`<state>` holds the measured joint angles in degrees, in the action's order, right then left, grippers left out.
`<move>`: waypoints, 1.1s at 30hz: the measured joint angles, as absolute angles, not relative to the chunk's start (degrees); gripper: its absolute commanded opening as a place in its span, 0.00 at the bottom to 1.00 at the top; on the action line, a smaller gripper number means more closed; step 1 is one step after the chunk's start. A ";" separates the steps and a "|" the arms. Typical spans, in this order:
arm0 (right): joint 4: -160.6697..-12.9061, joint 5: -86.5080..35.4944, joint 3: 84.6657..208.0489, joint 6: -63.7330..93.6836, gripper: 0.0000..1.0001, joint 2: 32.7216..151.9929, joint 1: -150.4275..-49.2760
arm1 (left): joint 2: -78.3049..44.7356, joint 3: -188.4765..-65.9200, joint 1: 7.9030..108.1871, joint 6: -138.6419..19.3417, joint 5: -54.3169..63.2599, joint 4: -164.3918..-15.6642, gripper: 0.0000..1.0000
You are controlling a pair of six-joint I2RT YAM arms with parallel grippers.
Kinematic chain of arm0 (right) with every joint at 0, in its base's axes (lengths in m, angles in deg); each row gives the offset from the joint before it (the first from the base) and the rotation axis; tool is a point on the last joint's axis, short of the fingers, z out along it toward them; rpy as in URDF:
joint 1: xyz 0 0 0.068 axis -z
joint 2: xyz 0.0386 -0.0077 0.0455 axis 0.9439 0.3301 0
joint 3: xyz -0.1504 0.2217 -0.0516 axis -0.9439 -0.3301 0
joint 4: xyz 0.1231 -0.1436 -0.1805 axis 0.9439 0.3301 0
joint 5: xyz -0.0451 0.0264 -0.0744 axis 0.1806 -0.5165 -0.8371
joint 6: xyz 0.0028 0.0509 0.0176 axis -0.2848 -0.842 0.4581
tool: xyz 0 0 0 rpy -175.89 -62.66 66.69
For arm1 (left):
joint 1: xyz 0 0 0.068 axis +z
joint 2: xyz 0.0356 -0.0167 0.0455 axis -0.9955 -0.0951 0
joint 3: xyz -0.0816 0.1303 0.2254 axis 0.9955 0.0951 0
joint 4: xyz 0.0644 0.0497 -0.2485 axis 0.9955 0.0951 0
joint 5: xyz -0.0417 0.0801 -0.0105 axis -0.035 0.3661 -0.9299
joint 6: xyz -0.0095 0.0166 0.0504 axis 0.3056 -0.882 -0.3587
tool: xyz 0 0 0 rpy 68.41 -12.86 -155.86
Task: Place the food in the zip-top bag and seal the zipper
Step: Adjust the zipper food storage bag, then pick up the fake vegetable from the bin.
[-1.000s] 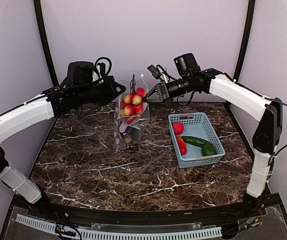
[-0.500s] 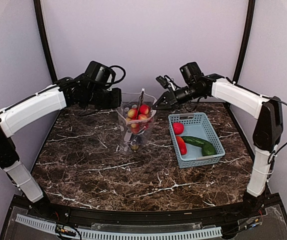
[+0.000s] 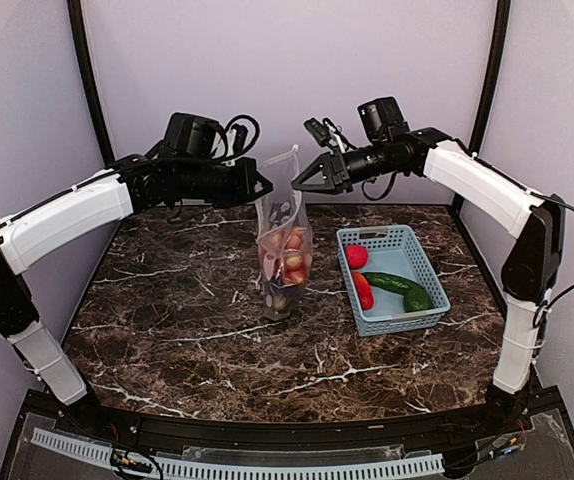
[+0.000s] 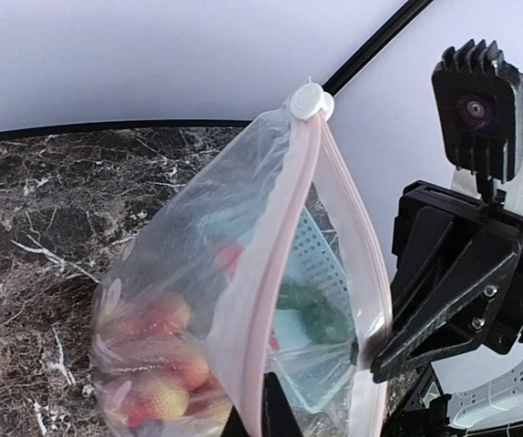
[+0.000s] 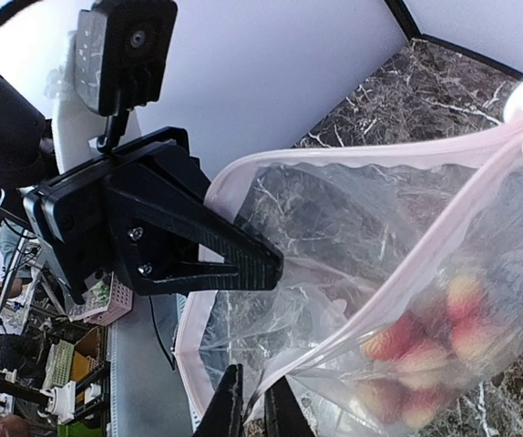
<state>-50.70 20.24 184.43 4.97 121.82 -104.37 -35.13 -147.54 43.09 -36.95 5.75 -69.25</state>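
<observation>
The clear zip-top bag [image 3: 285, 215] hangs upright above the table between both grippers. My left gripper [image 3: 265, 187] is shut on one side of its rim, and my right gripper [image 3: 301, 182] is opening at the opposite side. The mouth stands open, and the pale pink zipper [image 4: 271, 273] runs up to a white slider [image 4: 309, 98]. Round red-and-yellow fruits [image 3: 292, 250] and a dark eggplant [image 3: 279, 298] lie low in the bag. In the left wrist view my fingers [image 4: 254, 411] pinch the rim, facing the right gripper [image 4: 375, 353]. In the right wrist view my gripper [image 5: 252, 401] is opening at the zipper strip [image 5: 407, 273].
A light-blue lattice basket [image 3: 422, 262] stands on the marble table to the right of the bag. It holds a red tomato [image 3: 356, 256], a red-orange pepper [image 3: 365, 292], a green cucumber [image 3: 395, 282] and a green avocado-like piece [image 3: 418, 298].
Both grippers have moved with the bag. The bag now hangs taller and narrower, and the fruits have sunk lower inside it.
</observation>
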 measured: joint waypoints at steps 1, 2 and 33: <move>-51.05 20.59 184.96 4.93 0.09 122.01 -104.24 | -35.13 -147.76 43.22 -36.99 6.25 -69.01 0.01; -51.22 20.98 185.37 4.91 0.09 122.21 -104.13 | -35.02 -147.95 43.42 -37.17 7.26 -68.66 0.01; -44.95 8.59 178.36 23.35 0.52 118.19 -93.62 | -37.54 -147.87 46.13 -39.13 8.98 -61.09 0.01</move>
